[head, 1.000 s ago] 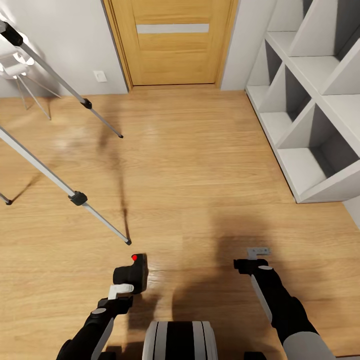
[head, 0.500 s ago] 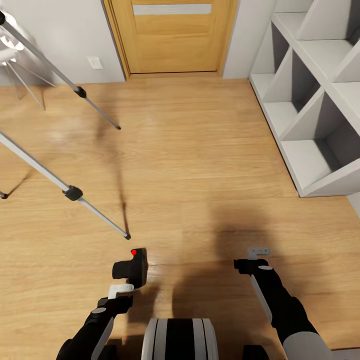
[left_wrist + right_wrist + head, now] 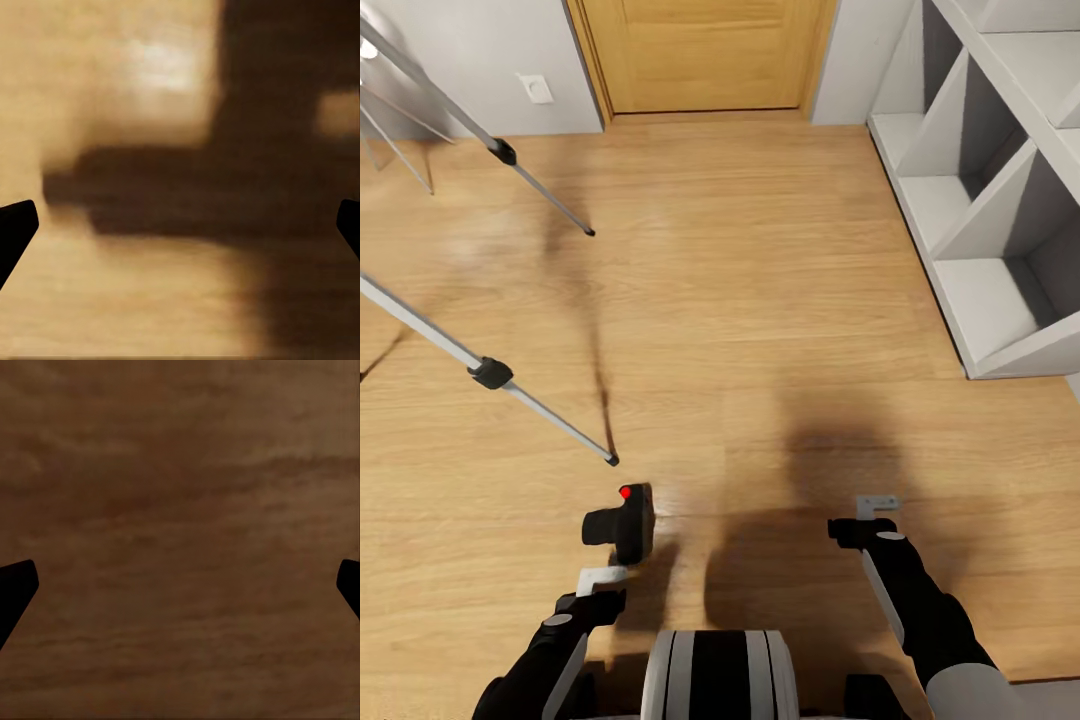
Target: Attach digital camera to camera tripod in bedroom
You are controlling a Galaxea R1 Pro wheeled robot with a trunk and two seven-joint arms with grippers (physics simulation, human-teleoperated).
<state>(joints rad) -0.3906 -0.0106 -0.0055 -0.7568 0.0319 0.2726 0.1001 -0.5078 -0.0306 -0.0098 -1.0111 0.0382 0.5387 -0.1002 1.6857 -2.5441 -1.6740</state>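
- Head view: the digital camera (image 3: pixel 622 522) sits on the wood floor (image 3: pixel 760 300), red dot up, lens barrel sticking out toward your left side. Its long axis runs roughly along your forward line.
- Head view: your left gripper (image 3: pixel 600 578) hangs just behind the camera, on your side of it, slightly to the left. It looks close but apart; I can't tell any contact.
- Head view: your right gripper (image 3: pixel 876 506) is well off to the right of the camera, over bare floor. The left arm is clearly the nearer one, so I'd judge the pick is its job: reach forward and a touch right.
- Head view: the camera tripod (image 3: pixel 490 372) stands ahead-left; two silver legs show, the near foot landing just ahead of the camera. The tripod head is out of frame. The oak door (image 3: pixel 700 50) is straight ahead, the white cube shelves (image 3: pixel 980 200) to the right.
- Left wrist view: both fingertips (image 3: pixel 16 231) sit at the far edges of the picture, so the gripper is spread wide with nothing between. Beyond is blurred floor and a dark shadow; no camera body I can make out.
- Right wrist view: fingertips (image 3: pixel 16 589) again at the far edges, gripper wide apart and empty, shaded floor planks beyond.
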